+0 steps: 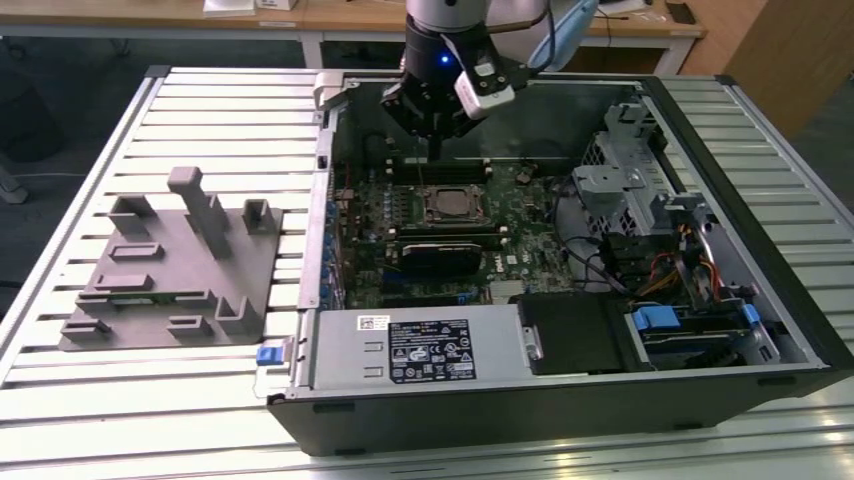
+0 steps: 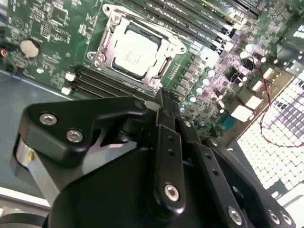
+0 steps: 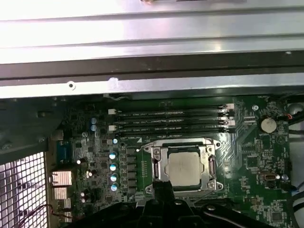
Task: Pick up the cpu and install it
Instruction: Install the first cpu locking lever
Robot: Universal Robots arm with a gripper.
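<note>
Our tool (image 1: 433,150) hangs inside the open computer case (image 1: 747,190), above the green motherboard (image 1: 521,200), with its slim fingers (image 2: 164,102) drawn together at the tip and nothing held between them, as far as we can see in the second wrist view. We read it as closed and empty.

The cpu (image 2: 134,51) already sits in its socket frame (image 2: 102,54), its pale silvery top showing through the metal rim in both wrist views (image 3: 186,168). In the exterior view the socket lies near the middle of the board, and the tool's tip stands just above and a little behind it, apart from it, not touching.

We judge the chip to be light, stiff and thin, with a smooth metal lid that would offer little grip. Its underside contacts are surely delicate, so we would take it only by two opposite edges, never pressing on the face. Seated as it is, those edges lie close inside the frame, leaving little room for fingers.

The grey fixture block (image 1: 174,265) rests on the slatted worktop (image 1: 80,400) beside the case, at the exterior view's left.
</note>
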